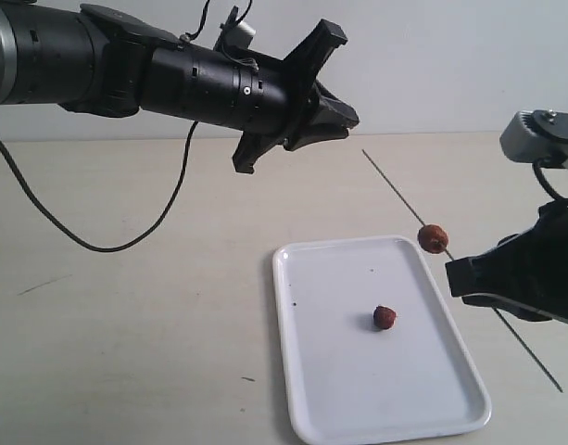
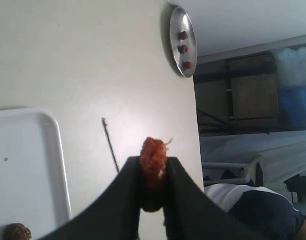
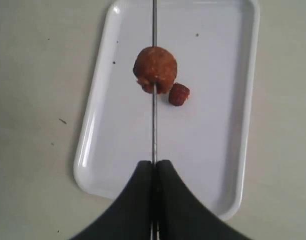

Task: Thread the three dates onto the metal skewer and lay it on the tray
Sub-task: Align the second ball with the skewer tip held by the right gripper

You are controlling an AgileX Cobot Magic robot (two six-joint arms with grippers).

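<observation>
My right gripper [image 1: 458, 272] [image 3: 153, 164] is shut on the metal skewer [image 1: 395, 193] [image 3: 153, 125], holding it slanted above the right edge of the white tray [image 1: 358, 389] [image 3: 212, 150]. One date [image 1: 433, 238] [image 3: 154, 69] is threaded on the skewer just ahead of the jaws. A second date [image 1: 384, 317] [image 3: 178, 94] lies on the tray. My left gripper [image 1: 344, 116] [image 2: 153, 162] hangs high, up and left of the skewer's tip, shut on a third date [image 2: 153, 157]. That date is hidden in the exterior view. The skewer's tip [image 2: 110, 147] shows beyond the left fingers.
A round metal dish [image 2: 178, 20] holding three more dates sits far off on the table in the left wrist view. A black cable [image 1: 126, 243] loops over the table at the left. Furniture and a person's clothing show beyond the table edge.
</observation>
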